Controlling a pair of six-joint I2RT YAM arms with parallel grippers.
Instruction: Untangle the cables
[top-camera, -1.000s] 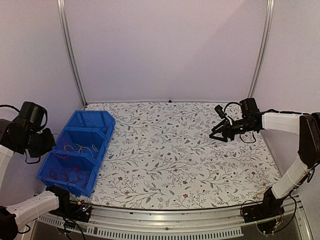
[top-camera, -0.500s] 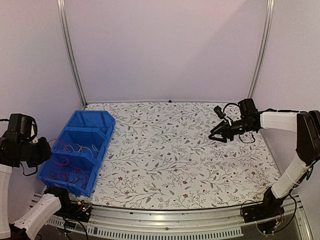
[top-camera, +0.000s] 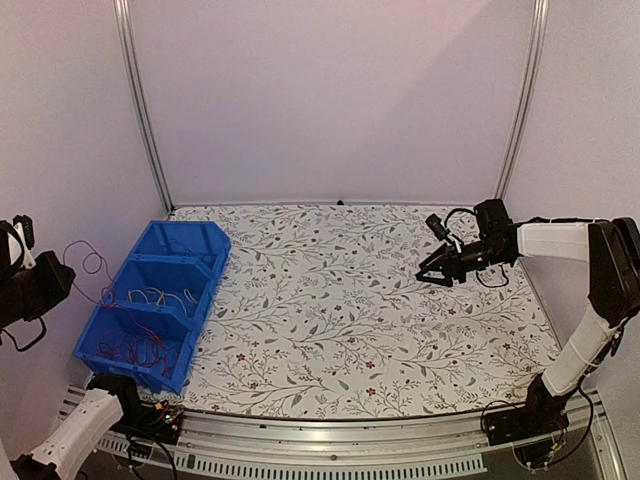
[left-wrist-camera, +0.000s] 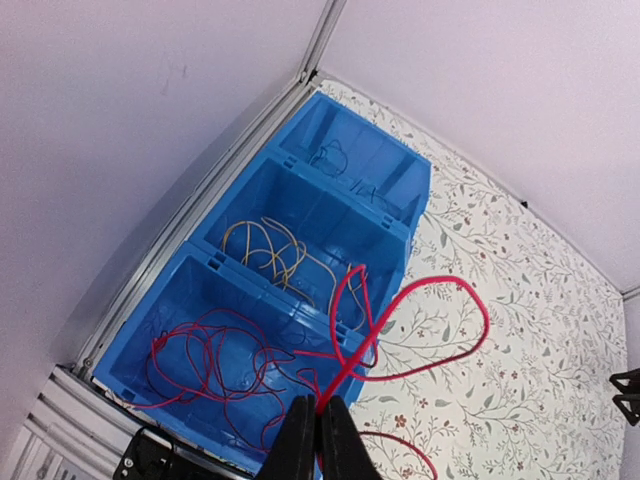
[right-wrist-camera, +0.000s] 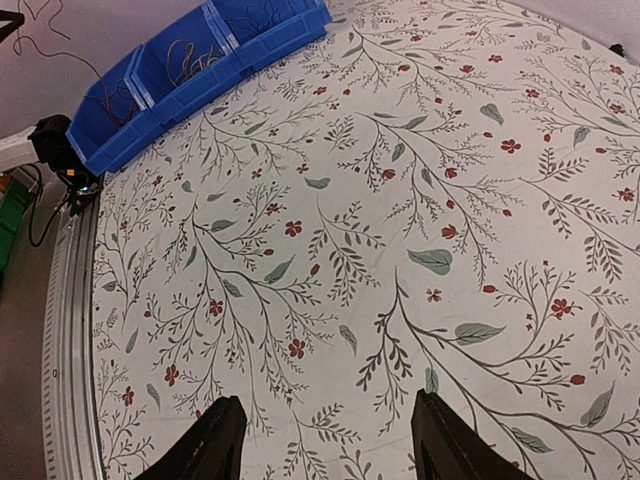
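Because the cables (left-wrist-camera: 205, 350) in the blue bin (left-wrist-camera: 350, 140) are light, limp and snaggy, you take a free loop, as the left gripper (left-wrist-camera: 321, 410) clamps a red strand (left-wrist-camera: 345, 375) above it; right gripper (right-wrist-camera: 320, 440) gapes empty.

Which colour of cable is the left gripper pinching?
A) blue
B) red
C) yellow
B: in the left wrist view, the left gripper is shut on a red cable that loops above the bin.
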